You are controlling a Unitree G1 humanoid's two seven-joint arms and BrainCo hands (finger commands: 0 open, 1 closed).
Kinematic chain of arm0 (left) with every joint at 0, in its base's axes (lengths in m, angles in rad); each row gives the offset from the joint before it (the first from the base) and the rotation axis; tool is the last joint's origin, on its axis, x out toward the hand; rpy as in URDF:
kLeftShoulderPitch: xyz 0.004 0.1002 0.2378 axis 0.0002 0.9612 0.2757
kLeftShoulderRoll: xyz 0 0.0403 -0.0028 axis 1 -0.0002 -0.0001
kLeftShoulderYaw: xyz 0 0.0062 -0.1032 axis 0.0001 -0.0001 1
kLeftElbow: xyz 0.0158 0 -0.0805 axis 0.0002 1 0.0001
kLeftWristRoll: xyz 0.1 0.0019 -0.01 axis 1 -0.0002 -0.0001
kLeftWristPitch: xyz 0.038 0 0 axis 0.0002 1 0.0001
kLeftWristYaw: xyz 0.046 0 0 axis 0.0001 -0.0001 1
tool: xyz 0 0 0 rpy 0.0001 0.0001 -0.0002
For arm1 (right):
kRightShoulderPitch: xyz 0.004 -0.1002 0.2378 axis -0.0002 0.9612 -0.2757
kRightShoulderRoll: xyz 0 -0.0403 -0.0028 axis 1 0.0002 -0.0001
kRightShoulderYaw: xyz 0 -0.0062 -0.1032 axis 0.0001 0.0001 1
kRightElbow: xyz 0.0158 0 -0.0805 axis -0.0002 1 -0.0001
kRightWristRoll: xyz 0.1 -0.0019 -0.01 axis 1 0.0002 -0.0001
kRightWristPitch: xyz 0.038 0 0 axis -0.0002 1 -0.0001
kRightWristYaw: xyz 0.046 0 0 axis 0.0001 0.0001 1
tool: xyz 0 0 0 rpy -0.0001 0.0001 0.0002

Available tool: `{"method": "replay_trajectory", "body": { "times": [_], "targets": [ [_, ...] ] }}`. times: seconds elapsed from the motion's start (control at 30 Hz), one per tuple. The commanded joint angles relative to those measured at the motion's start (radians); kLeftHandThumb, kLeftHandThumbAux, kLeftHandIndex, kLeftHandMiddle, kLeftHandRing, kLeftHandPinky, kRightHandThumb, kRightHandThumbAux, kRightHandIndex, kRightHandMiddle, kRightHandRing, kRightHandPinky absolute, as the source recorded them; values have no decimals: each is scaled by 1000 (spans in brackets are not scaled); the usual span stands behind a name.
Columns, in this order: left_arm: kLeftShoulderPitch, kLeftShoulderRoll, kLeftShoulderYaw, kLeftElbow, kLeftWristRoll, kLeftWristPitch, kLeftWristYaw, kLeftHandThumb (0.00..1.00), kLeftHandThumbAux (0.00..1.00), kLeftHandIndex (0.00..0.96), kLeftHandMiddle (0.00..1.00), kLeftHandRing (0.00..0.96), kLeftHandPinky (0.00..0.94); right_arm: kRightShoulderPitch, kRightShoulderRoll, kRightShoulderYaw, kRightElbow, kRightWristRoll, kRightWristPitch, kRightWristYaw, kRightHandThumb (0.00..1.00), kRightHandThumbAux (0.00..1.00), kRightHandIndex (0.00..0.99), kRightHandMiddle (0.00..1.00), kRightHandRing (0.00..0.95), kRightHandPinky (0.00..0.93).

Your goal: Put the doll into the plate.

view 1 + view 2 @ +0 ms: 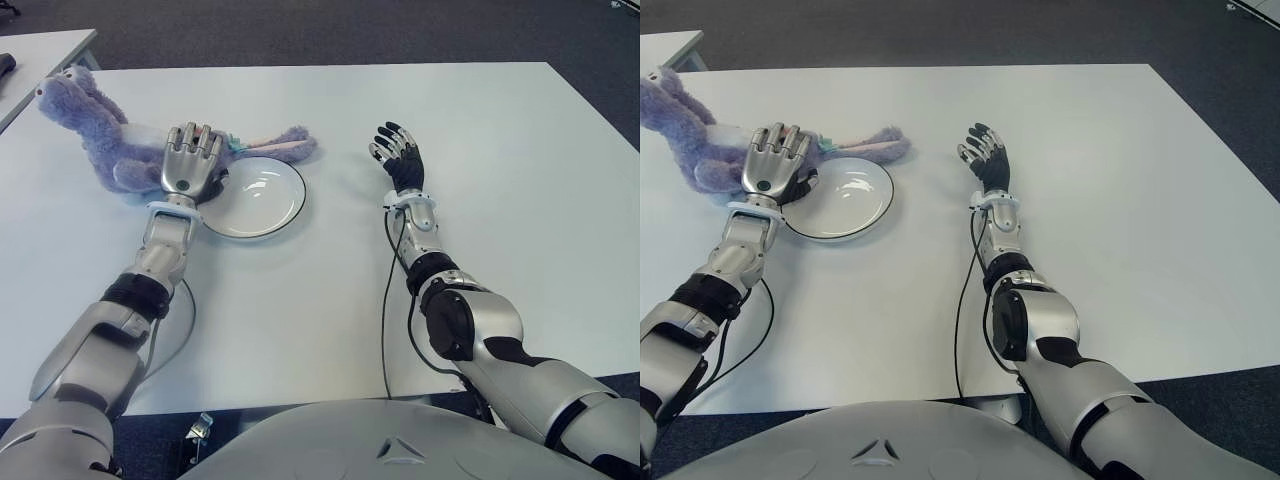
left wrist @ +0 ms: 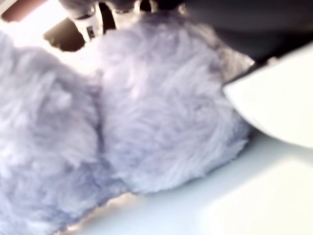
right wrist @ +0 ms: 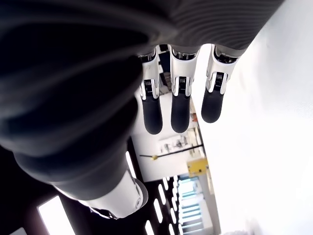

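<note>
A fluffy purple doll (image 1: 100,140) lies on the white table, its head to the far left and its legs (image 1: 285,147) stretched behind the plate. The white plate (image 1: 265,200) sits just right of the doll's body. My left hand (image 1: 192,158) is over the doll's middle at the plate's left rim, fingers extended and not closed round it. In the left wrist view the doll's fur (image 2: 146,122) fills the picture, with the plate's rim (image 2: 274,107) beside it. To the right of the plate my right hand (image 1: 398,152) shows with its fingers (image 3: 180,112) spread and nothing in it.
The white table (image 1: 500,180) runs wide to the right and toward me. A second table (image 1: 40,50) stands at the far left, across a narrow gap, with a dark object (image 1: 5,65) on it. Dark carpet lies beyond the far edge.
</note>
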State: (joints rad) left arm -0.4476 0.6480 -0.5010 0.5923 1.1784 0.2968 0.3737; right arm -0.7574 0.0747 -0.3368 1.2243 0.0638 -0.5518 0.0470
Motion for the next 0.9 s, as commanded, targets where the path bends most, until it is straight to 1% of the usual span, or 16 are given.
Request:
{"method": "replay_trajectory", "body": {
  "times": [0.03, 0.2, 0.37, 0.67, 0.8, 0.87, 0.9],
  "targets": [
    [66, -19, -39, 60, -13, -13, -35, 446, 253, 0, 0, 0, 0, 225, 81, -27, 128, 22, 72, -10, 391, 919, 187, 211, 192, 179],
    [71, -24, -24, 50, -37, -23, -29, 433, 260, 0, 0, 0, 0, 224, 79, -22, 129, 17, 77, -17, 380, 922, 183, 210, 192, 182],
    [78, -27, -13, 38, -62, -31, -22, 422, 266, 0, 0, 0, 0, 223, 78, -23, 129, 19, 82, -15, 391, 922, 191, 214, 195, 180],
    [107, -24, 1, -29, -89, -32, -18, 398, 278, 0, 0, 0, 0, 223, 79, -30, 128, 27, 78, -6, 412, 917, 200, 220, 199, 192],
    [114, -21, 3, -46, -91, -28, -21, 406, 282, 0, 0, 0, 0, 224, 78, -24, 128, 20, 75, -7, 416, 907, 202, 216, 195, 182],
    [119, -19, 6, -54, -94, -28, -21, 419, 295, 0, 0, 0, 3, 225, 78, -22, 128, 18, 73, -8, 419, 900, 201, 214, 190, 181],
    [124, -17, 10, -65, -99, -29, -23, 432, 309, 0, 0, 0, 42, 226, 78, -20, 128, 16, 71, -8, 421, 898, 204, 213, 187, 180]
  ]
}}
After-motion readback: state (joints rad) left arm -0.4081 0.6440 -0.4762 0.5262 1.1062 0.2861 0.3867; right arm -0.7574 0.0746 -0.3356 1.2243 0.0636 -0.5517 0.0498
